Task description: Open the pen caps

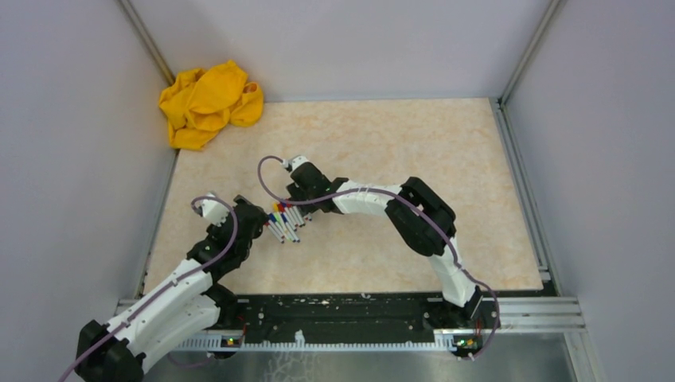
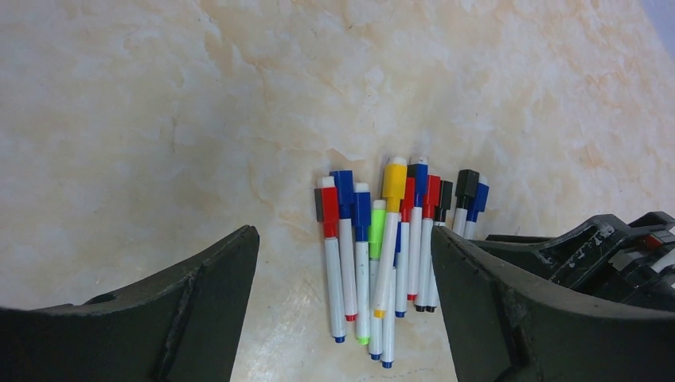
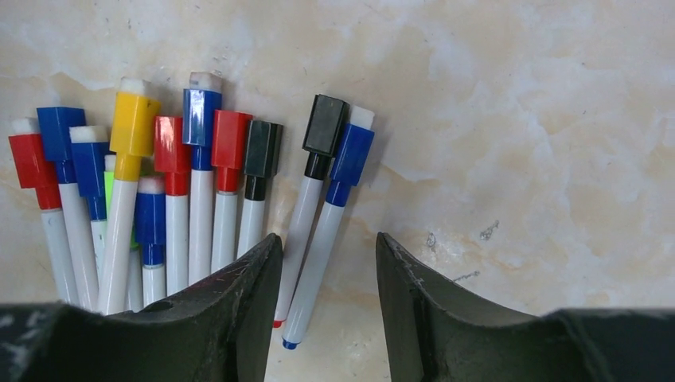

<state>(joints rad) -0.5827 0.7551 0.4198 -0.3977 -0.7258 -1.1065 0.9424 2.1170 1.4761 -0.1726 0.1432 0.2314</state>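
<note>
Hovering near the left edge of the counter (image 1: 414,135), our left jaws gaped wide, facing the markers (image 2: 362,263) and gripping nothing. Our right jaws stood partly apart over the rightmost blue-capped barrel (image 3: 318,263), likely lined up to pinch it, not yet clamped. The pen caps (image 3: 232,137) were all on, pointing to the far edge. Bare counter lay rightward; a yellow cloth (image 1: 208,103) filled the far left corner.
</note>
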